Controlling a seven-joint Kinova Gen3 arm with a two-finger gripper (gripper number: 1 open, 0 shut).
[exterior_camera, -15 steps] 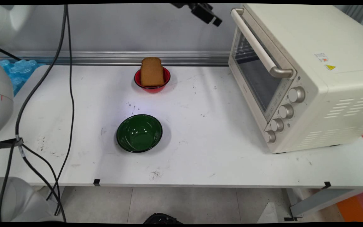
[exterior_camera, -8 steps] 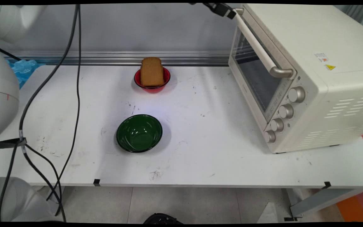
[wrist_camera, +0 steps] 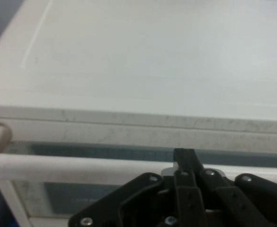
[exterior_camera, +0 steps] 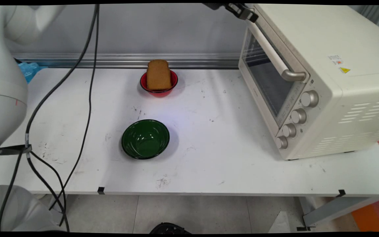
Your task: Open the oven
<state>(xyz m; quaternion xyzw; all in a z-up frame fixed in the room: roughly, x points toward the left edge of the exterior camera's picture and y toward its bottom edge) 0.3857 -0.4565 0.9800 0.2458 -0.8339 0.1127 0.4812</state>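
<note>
Under everything, the table [exterior_camera: 225, 158]: white and scuffed, and everything I list stands on it.
Oven [exterior_camera: 341, 39]: cream, on the table's right side, door closed, four knobs down its front.
Door handle [exterior_camera: 268, 49]: a pale bar across the top of the door. I judge it rigid, smooth and a bit slippery. Its bare middle span looks like the surest place to take hold.
Green bowl [exterior_camera: 145, 139]: empty, mid-table, well apart from the oven.
Red bowl [exterior_camera: 174, 80]: near the back rail.
Bread [exterior_camera: 158, 75]: a brown slice standing upright in the red bowl.
Gripper [exterior_camera: 242, 10]: at the top edge, by the handle's far end. I read its fingers as pressed together, with nothing between them.
Main view only: both bowls, the bread and the knobs.
Hand view only: the gripper [wrist_camera: 184, 156] tip lies over the handle [wrist_camera: 81, 168]. I cannot tell whether they touch.
</note>
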